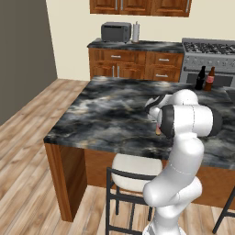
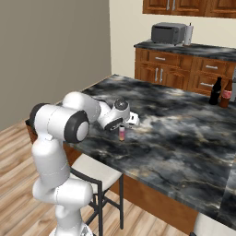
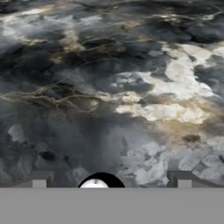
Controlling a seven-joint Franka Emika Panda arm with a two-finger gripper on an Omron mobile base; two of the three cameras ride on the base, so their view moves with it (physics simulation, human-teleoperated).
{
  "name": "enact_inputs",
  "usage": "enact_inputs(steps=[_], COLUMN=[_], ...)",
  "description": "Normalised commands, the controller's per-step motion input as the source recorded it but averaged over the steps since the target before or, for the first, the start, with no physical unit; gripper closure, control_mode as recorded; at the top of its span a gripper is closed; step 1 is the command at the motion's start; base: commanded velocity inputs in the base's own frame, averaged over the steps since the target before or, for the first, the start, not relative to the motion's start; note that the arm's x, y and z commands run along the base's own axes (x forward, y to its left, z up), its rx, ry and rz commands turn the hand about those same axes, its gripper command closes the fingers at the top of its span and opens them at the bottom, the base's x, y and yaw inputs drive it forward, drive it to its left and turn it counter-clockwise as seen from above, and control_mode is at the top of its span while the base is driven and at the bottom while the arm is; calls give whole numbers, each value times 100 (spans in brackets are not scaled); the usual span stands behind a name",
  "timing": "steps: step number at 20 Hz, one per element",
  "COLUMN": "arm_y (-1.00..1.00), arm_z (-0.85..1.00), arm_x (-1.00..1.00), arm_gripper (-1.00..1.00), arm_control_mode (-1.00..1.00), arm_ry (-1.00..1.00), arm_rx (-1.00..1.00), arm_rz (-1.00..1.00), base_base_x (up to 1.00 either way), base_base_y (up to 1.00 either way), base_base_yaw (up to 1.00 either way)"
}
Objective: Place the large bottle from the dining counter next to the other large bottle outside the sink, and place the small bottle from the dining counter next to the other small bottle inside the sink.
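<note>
Hanging low over the dining counter (image 2: 184, 138), the end effector (image 2: 123, 123) is seen with its two fingers spread wide, and nothing is held between them. In the hand view the two dark fingertips (image 3: 41, 178) are found at the bottom, far from each other, and between them the round dark cap of the small bottle (image 3: 100, 180) is seen from above, nearer to the left fingertip. It cannot be told if a finger touches it.

In the right base view the small bottle (image 2: 121, 133), pinkish-orange with a dark cap, is standing upright on the marbled top just under the end effector, near the front edge of the dining counter. In the left base view only a small part of it (image 1: 158, 131) is visible beside the white arm.

At the far edge of the dining counter the large black bottle (image 2: 215, 91) is standing upright, and the brown bottle (image 2: 225, 96) with red label is placed just beside it. Both are well apart from the end effector. Behind the dining counter, a toaster oven (image 2: 168, 33) is seen on the lower cabinets.
</note>
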Motion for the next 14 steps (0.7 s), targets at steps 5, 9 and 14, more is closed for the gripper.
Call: enact_inputs(steps=[5, 9, 14], arm_y=[0, 0, -1], arm_z=[-16, -15, -15], arm_x=[18, 15, 13], arm_gripper=[100, 100, 100], arm_control_mode=[-100, -100, -100], arm_ry=[0, 0, 0], arm_rx=[0, 0, 0], arm_rz=[4, 4, 3], base_base_x=[0, 0, 0], base_base_y=[0, 0, 0], base_base_yaw=[0, 0, 0])
